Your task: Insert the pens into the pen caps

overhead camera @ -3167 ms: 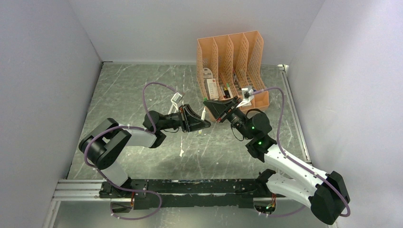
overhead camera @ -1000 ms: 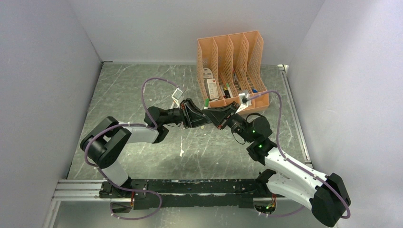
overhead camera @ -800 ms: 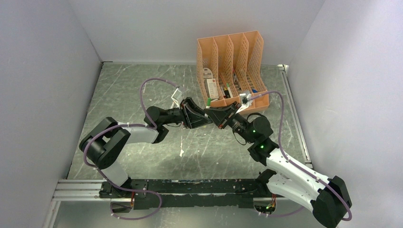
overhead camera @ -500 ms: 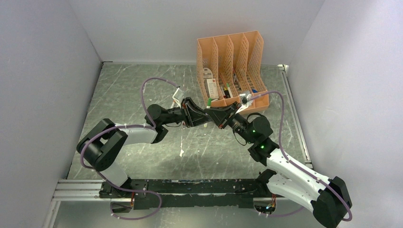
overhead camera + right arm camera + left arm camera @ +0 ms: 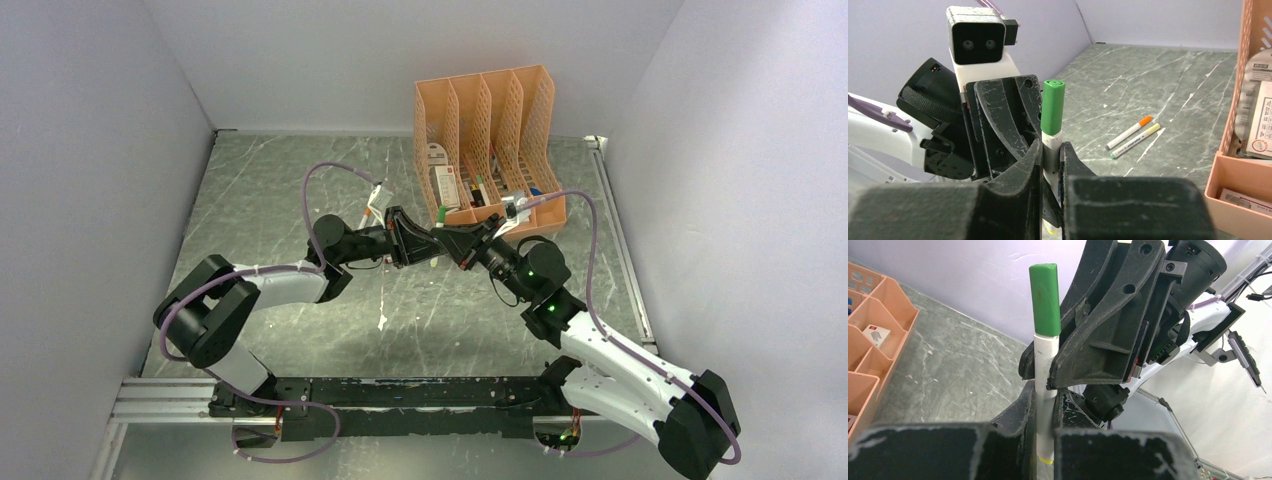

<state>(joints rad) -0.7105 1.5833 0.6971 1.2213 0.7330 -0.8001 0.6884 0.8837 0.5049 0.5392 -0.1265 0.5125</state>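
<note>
**Grips.** The left end effector (image 5: 1044, 407) is gripping the lower barrel of a slim white-barrelled marker pen (image 5: 1045, 365). The right end effector (image 5: 1050, 160) is clamping the same barrel higher up, just below the short green plastic cap (image 5: 1052, 107). The two sets of jaws are sitting just beside one another, facing from opposite sides.

**Location.** The pen is standing upright in mid-air above the grey marbled worktop (image 5: 270, 190), near the front of the peach lattice plastic organiser (image 5: 490, 100).

**Condition.** The green plastic cap is sitting on the pen's upper end. A narrow white collar is showing beneath it, so I cannot tell whether it is pressed fully home.

**Step in hand.** By my judgement, the capping of this pen is finishing.

**Next move.** If the cap is proving loose, it is calling for an axial press. Otherwise one end effector should be letting go while the other lays the pen down.

**Outstanding.** Two further slim white pens (image 5: 1133, 136) are lying side by side on the worktop, well apart from both grips. One is orange-ended. Their cap status is not discernible.
</note>
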